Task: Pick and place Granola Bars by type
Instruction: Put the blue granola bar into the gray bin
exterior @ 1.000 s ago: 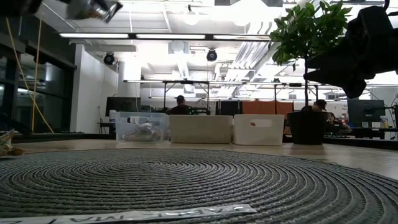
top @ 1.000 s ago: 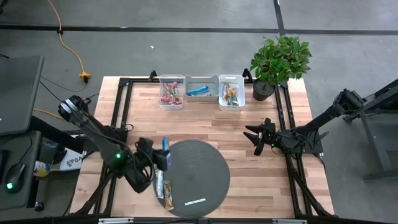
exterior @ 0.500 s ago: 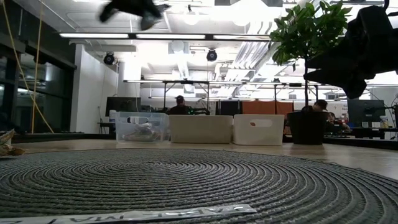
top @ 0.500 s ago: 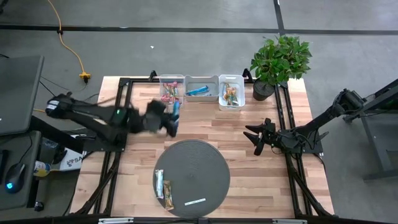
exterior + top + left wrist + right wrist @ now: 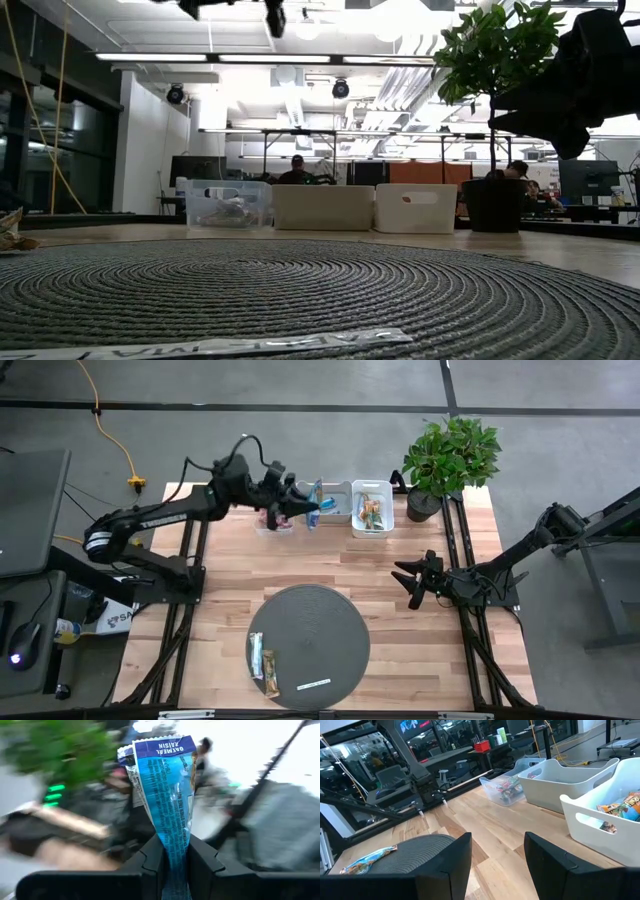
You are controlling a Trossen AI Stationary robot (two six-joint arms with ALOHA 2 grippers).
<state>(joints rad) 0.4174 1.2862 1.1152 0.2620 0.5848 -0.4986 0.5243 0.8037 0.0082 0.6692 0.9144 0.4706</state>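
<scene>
Now the left gripper [image 5: 172,865], jaws clamped on a blue bar [image 5: 167,795], hangs over the far bins [image 5: 325,500]; released off-centre, it could miss. Right gripper [image 5: 492,865] waits open.

A slim blue foil-wrapped bar [image 5: 167,795] with white lettering sits between dark fingers. A round grey woven mat [image 5: 320,622] shows concentric rings on the pale striped wooden desk [image 5: 380,565]. Leafy green plant [image 5: 450,452], black pot.
</scene>
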